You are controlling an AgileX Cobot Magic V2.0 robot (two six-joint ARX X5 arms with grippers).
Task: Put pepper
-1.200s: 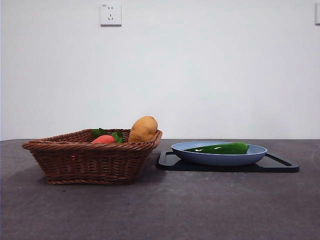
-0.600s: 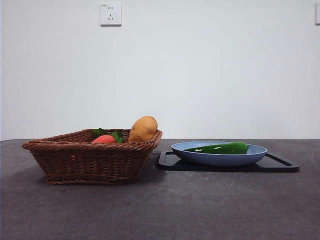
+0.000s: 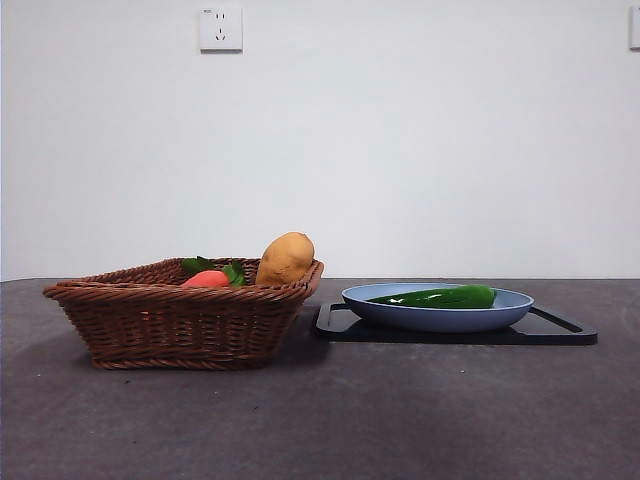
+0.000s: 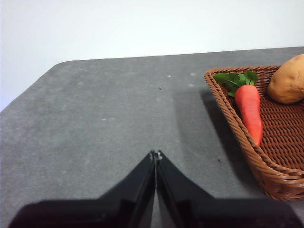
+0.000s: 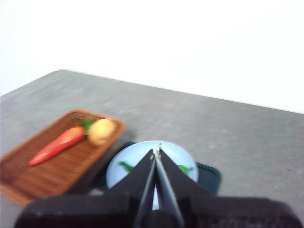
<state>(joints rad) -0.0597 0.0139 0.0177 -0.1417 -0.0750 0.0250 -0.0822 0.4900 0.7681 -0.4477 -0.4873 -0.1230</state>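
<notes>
Each tool, left (image 4: 155,154) and right (image 5: 156,151), has two smooth, matte black jaws tapering to thin points.

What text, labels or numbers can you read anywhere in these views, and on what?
None readable. The wall socket bears a tiny mark near its top corner, too small to read. The basket, blue plate, black tray and pepper show no writing.

Colours on the dark grey table (image 3: 330,420)

Glossy dark green pepper (image 3: 440,297) in a pale blue plate (image 3: 440,317) on a black tray (image 3: 560,330); at 9 o'clock of it, a brown woven wicker basket (image 3: 180,320) holds a tan potato (image 3: 286,258) and a red-orange carrot (image 4: 249,111) with green leaves (image 4: 233,79). White wall (image 3: 420,140), white socket (image 3: 221,28).
</notes>
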